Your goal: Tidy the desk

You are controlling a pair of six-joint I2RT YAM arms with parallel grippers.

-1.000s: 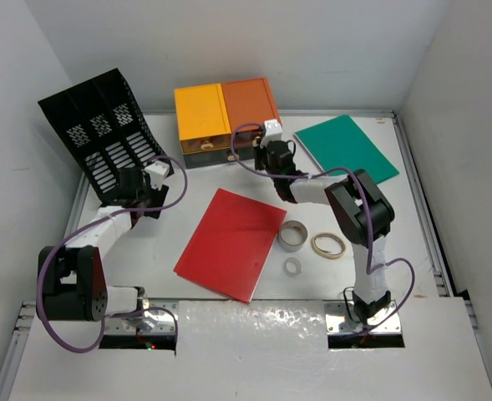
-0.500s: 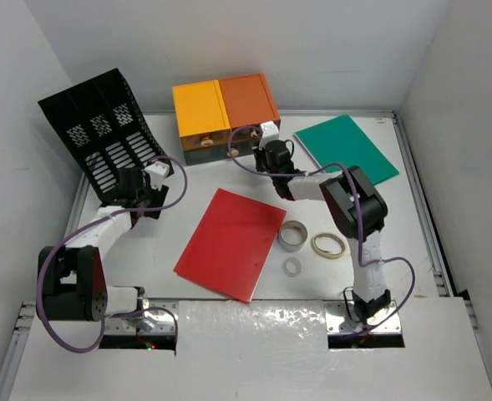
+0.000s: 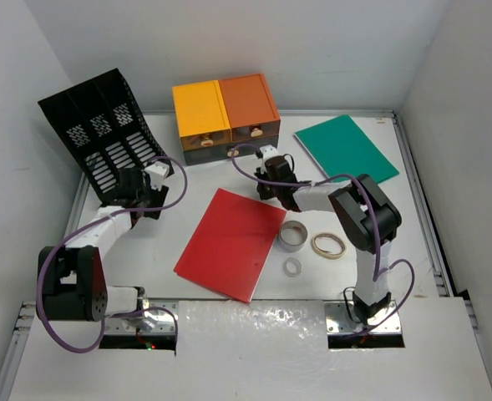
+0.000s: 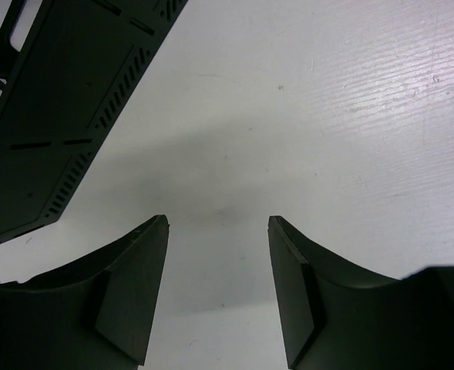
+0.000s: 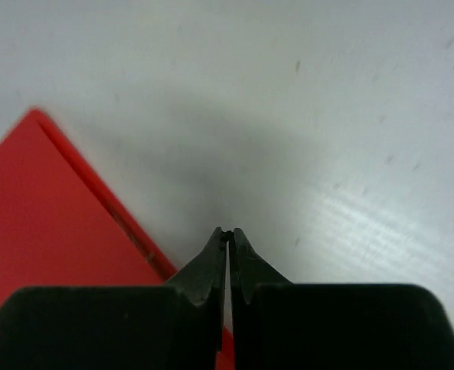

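The white desk [image 3: 187,180] carries a red folder [image 3: 233,242] in the middle, a green folder [image 3: 346,149] at the back right and several tape rolls. My right gripper [image 3: 265,185] is shut and empty, tips low over bare desk just beyond the red folder's far edge; the right wrist view shows its closed tips [image 5: 228,233] beside the folder's red corner [image 5: 49,223]. My left gripper [image 3: 145,200] is open and empty over bare desk beside the black file rack [image 3: 99,134]. The left wrist view shows its spread tips [image 4: 217,222] and the rack [image 4: 57,116] at upper left.
A yellow drawer box [image 3: 200,113] and an orange drawer box [image 3: 250,104] stand side by side at the back. A white tape roll [image 3: 293,236], a tan ring [image 3: 328,245] and a small white ring [image 3: 292,266] lie right of the red folder. Walls enclose the desk.
My right gripper has drawn back from the front of the orange drawer box toward the red folder and lowered. The drawer boxes shifted slightly. The left arm has not moved.
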